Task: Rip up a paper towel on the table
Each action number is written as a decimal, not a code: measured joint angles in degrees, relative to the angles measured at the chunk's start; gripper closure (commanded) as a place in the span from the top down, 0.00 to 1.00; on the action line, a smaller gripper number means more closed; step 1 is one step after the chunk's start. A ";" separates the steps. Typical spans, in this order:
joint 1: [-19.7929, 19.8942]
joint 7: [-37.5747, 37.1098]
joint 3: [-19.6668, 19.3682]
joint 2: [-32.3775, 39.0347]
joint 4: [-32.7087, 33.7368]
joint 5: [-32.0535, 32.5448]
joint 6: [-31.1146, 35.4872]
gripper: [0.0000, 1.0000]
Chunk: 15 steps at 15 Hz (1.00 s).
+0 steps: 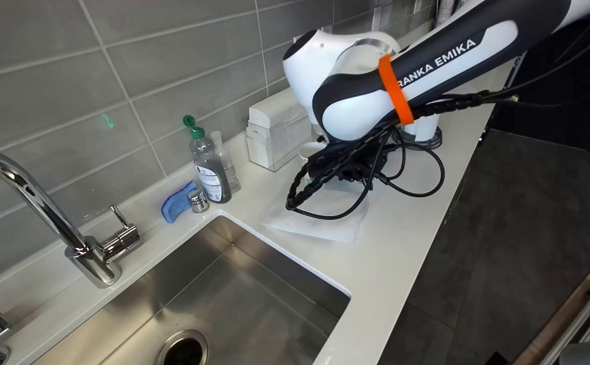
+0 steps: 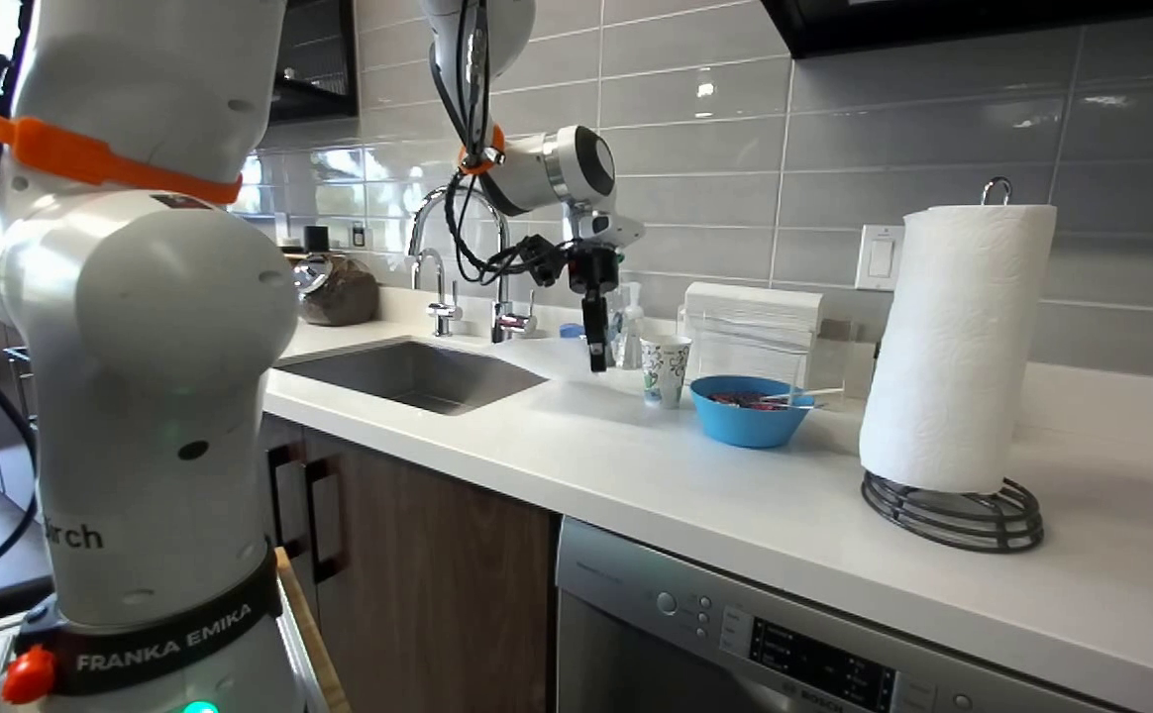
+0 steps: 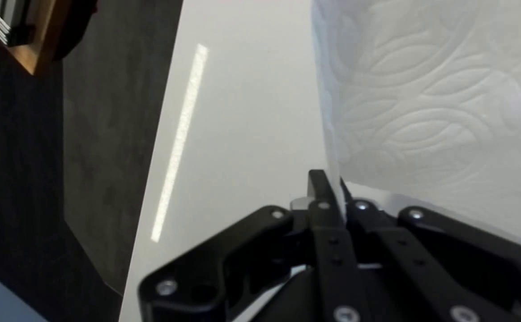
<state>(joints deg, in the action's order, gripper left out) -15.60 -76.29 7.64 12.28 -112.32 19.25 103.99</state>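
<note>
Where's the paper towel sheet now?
The paper towel sheet is on the wrist view's right, its left edge pinched in the gripper; an exterior view shows it beside the sink.

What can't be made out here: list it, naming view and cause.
Paper towel, wrist view: top and right parts cut off by the picture's edges.
How much of it is gripped, wrist view: hidden inside the hand.
Contents of the blue bowl, in an exterior view: too small, partly behind its rim.
Sink drain, in an exterior view: cut off by the bottom edge.
</note>
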 measured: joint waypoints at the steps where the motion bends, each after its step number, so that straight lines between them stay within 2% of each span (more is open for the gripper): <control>1: 0.00 0.06 0.00 0.64 0.03 0.00 -1.00 0.00; 2: 0.00 0.25 0.01 1.31 0.05 0.00 -1.51 0.00; 3: -0.01 0.50 0.01 2.04 0.13 0.00 -1.90 0.26; 4: -0.01 0.83 0.01 2.79 0.27 0.00 -2.15 0.27; 5: -0.01 1.08 0.01 3.50 0.46 0.00 -2.24 0.32; 10: -0.14 6.65 0.30 4.28 3.53 -0.32 -2.80 0.69; 12: -0.16 11.39 0.91 2.57 6.06 -2.18 -7.25 0.84; 14: -0.18 15.76 1.57 0.20 8.77 -4.47 -14.72 0.99; 15: -0.19 17.82 1.87 -1.16 9.98 -5.20 -18.15 1.00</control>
<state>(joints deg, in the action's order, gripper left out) -15.79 -58.46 9.52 11.12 -102.35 14.05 85.84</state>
